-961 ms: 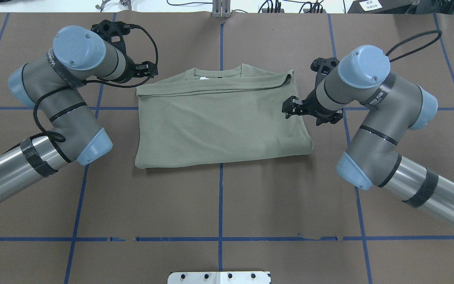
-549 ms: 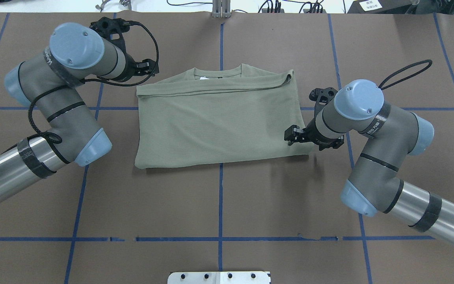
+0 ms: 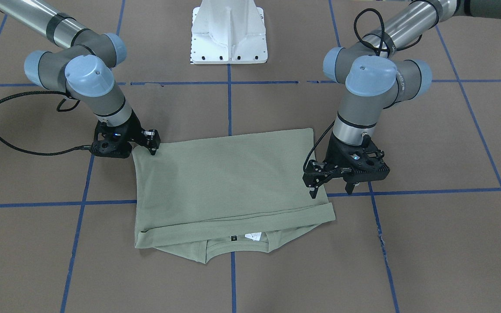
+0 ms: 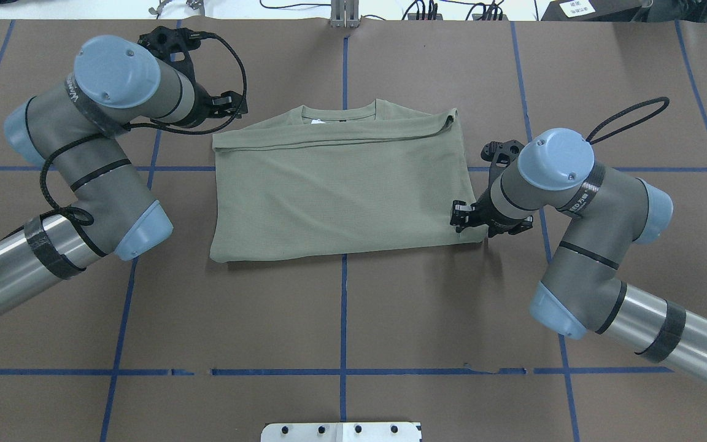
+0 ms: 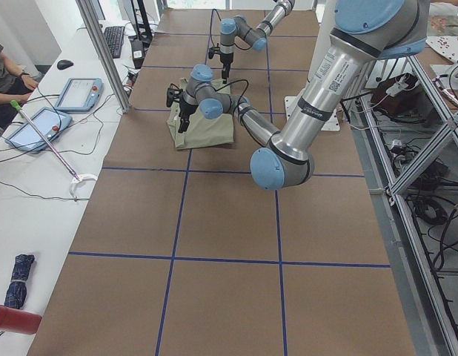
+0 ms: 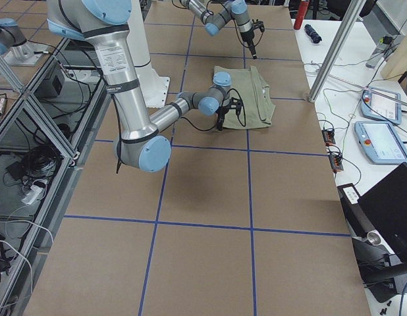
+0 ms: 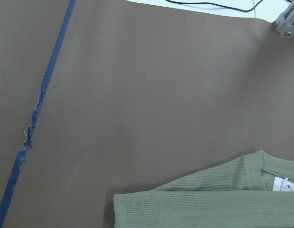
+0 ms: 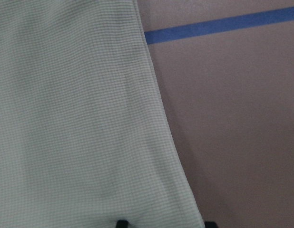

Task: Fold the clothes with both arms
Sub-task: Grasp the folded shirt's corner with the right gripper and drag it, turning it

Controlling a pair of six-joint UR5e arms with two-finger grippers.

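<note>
At the shirt's near right corner, your right hand stands open, its fingers astride the edge, gripping nothing. Your left hand, also open and empty, is beside the far left corner. The waffle-knit green cloth lies folded square on the brown desk. The right hand has come down from above the cloth's right edge.

Sage-green shirt in a fine waffle knit at the frame's centre, with a white tag at its neck. Brown table gridded with blue tape lines. Left arm and right arm — grey and silver, light-blue caps, black cables.
</note>
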